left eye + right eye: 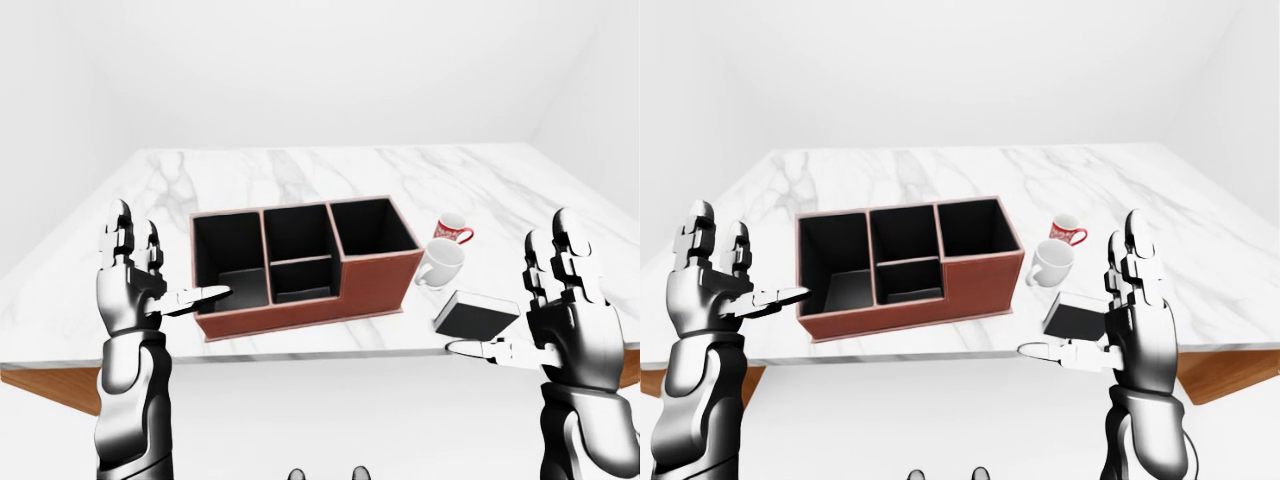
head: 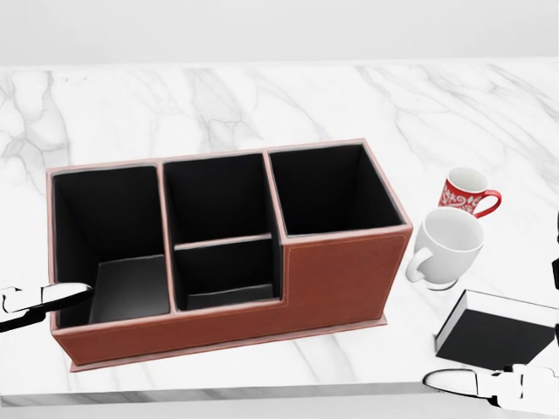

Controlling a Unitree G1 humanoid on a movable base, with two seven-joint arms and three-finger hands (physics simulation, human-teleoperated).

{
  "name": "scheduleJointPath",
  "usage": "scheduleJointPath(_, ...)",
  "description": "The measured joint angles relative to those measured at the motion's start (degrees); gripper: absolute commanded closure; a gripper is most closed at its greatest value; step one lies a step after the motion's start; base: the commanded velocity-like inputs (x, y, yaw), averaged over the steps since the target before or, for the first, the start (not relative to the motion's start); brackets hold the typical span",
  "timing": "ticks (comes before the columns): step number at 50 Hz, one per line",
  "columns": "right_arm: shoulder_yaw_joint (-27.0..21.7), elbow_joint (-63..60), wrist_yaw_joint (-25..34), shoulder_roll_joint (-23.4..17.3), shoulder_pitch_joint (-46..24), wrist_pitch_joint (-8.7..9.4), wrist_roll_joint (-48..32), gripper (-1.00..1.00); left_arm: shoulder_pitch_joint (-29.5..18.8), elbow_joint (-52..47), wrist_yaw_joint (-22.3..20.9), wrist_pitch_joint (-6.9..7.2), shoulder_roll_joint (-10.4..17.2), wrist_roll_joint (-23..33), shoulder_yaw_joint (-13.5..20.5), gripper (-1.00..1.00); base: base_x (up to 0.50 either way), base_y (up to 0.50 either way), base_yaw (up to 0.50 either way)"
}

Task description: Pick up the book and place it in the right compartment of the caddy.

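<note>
A black book (image 2: 496,331) with white page edges lies flat on the marble table (image 2: 262,96), right of the caddy near the table's bottom edge. The brown caddy (image 2: 341,275) has black compartments; its right compartment (image 2: 327,188) holds nothing. My right hand (image 1: 560,300) is open, fingers upright, just below and right of the book, not touching it. My left hand (image 1: 140,280) is open, raised at the caddy's left end, with its thumb (image 1: 200,296) by the caddy's left wall.
A white mug (image 2: 447,246) stands between the caddy and the book. A red patterned mug (image 2: 467,192) stands just above it. The table's wooden edge (image 1: 60,385) shows at the bottom left. White walls surround the table.
</note>
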Motion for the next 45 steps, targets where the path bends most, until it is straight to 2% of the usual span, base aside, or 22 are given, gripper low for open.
scheduleJointPath(35, 0.3, 0.3, 0.0, 0.0, 0.2, 0.00, -0.2, -1.00, 0.1, -0.2, 0.1, 0.00, 0.0, -0.1, 0.2, -1.00, 0.22, 0.00, 0.00)
scheduleJointPath(45, 0.5, -0.4, 0.3, -0.2, -0.1, 0.00, 0.3, -1.00, 0.0, -0.1, 0.1, 0.00, 0.0, -0.2, 0.2, -1.00, 0.01, 0.00, 0.00)
